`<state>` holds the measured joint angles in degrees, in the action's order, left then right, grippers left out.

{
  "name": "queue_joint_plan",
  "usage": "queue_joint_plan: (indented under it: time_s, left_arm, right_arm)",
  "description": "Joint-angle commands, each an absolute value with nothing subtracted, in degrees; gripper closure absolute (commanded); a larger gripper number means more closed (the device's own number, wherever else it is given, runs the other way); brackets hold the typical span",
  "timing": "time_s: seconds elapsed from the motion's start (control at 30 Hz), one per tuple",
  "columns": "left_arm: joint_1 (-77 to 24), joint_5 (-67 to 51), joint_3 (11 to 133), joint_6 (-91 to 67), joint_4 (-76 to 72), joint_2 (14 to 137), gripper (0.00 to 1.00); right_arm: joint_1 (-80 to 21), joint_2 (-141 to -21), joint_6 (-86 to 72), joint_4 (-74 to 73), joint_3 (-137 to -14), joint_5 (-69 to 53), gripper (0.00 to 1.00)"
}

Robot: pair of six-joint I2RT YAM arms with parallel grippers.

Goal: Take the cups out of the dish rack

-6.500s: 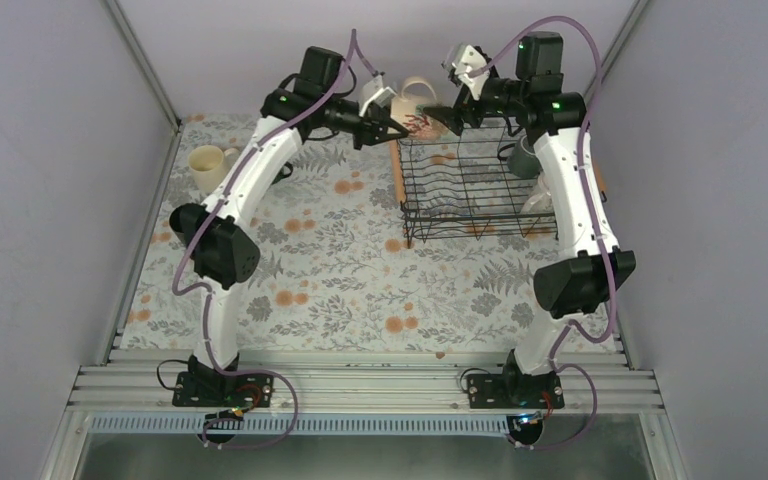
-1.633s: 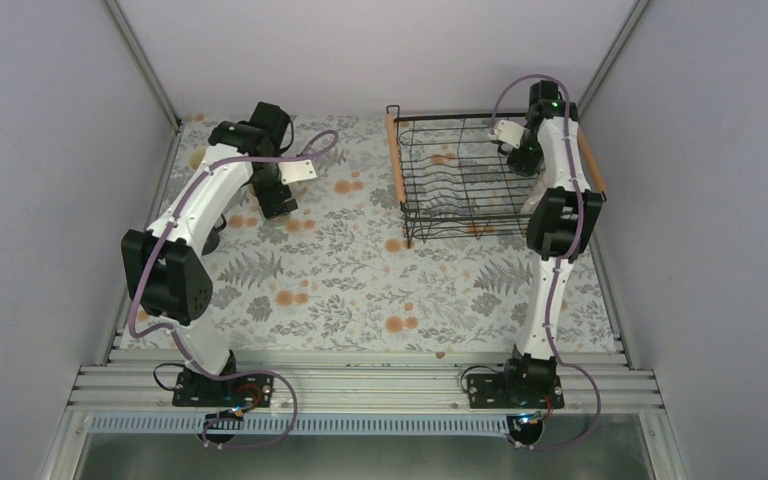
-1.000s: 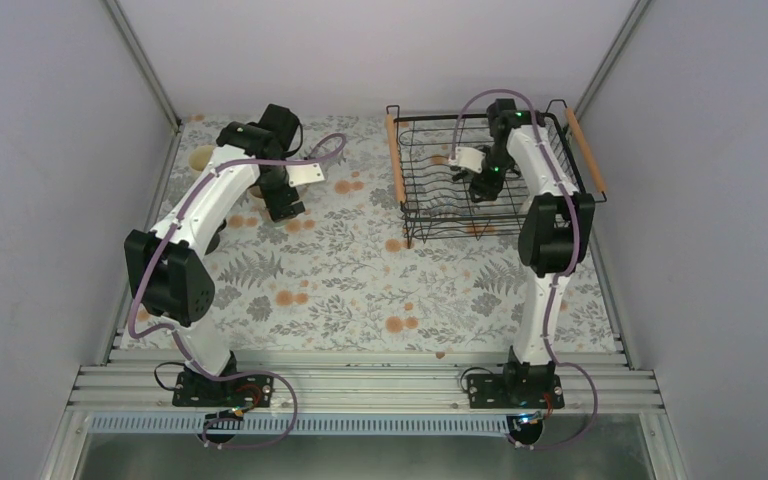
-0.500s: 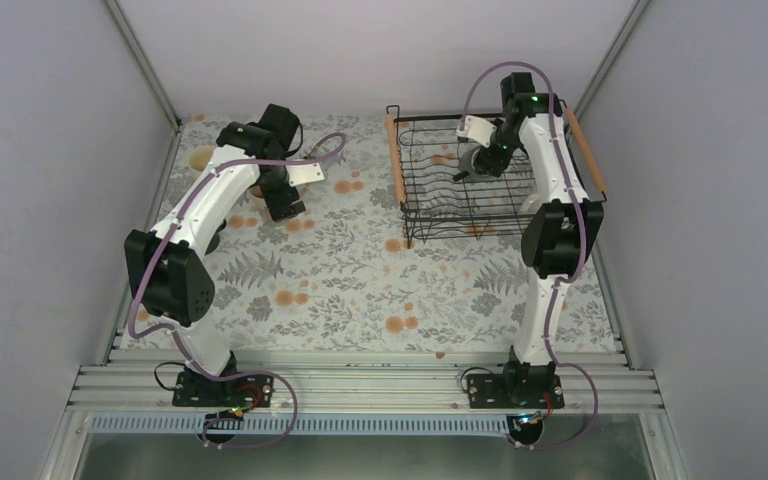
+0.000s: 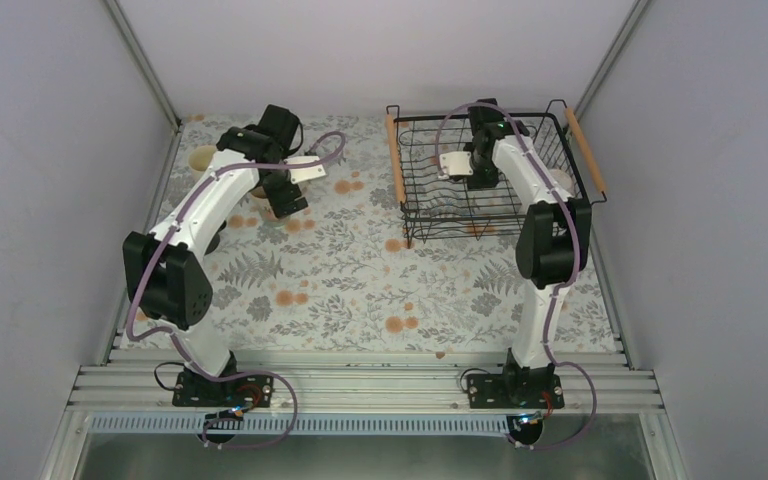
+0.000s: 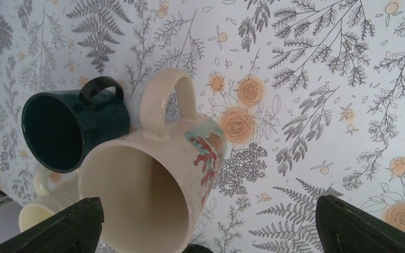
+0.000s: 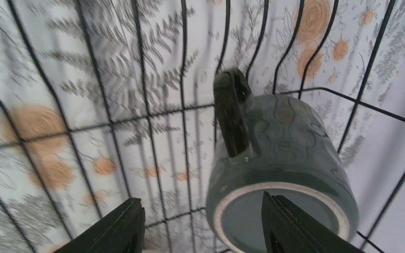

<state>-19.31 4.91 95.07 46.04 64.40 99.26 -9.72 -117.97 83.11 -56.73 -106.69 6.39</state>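
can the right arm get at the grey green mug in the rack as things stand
Probably yes. The right gripper is open inside the dish rack, close to the grey-green mug, and no wire shows in front of the mug. The mug sits off-centre, so a small sideways shift looks needed.

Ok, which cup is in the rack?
The grey-green mug, inside the dish rack. The dark green mug, cream mug and red-patterned mug are outside it.

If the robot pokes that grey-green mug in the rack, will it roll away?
Probably not far: the grey-green mug lies tilted among the wires of the dish rack, and its handle would likely catch. It looks like stiff glazed pottery, so it may be slippery and could chip against the wire.
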Motion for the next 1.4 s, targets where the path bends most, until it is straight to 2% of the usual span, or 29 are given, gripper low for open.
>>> queue_joint_plan:
  time_s: [0.0, 0.17, 0.4, 0.8, 1.37]
  left_arm:
    - [-19.45, 5.52, 93.18, 45.04, 61.12, 96.83, 0.0]
    - [-19.2, 5.78, 90.81, 45.17, 59.6, 96.0, 0.0]
    - [-18.13, 5.16, 89.25, 45.37, 58.6, 95.71, 0.0]
    - [-17.35, 3.73, 87.16, 45.28, 56.97, 95.05, 0.0]
    - [-16.61, 3.01, 86.11, 44.74, 55.99, 93.27, 0.0]
  right_arm:
    - [-9.33, -117.42, 95.69, -47.65, -105.32, 14.64, 0.44]
    - [-9.63, -119.07, 100.39, -44.05, -105.03, 14.22, 0.45]
    - [-11.91, -119.18, 100.04, -48.08, -107.25, 9.74, 0.47]
    - [-14.06, -121.58, 100.33, -49.53, -105.73, 13.12, 0.51]
    - [-13.95, -130.8, 102.3, -42.33, -109.53, 16.31, 0.49]
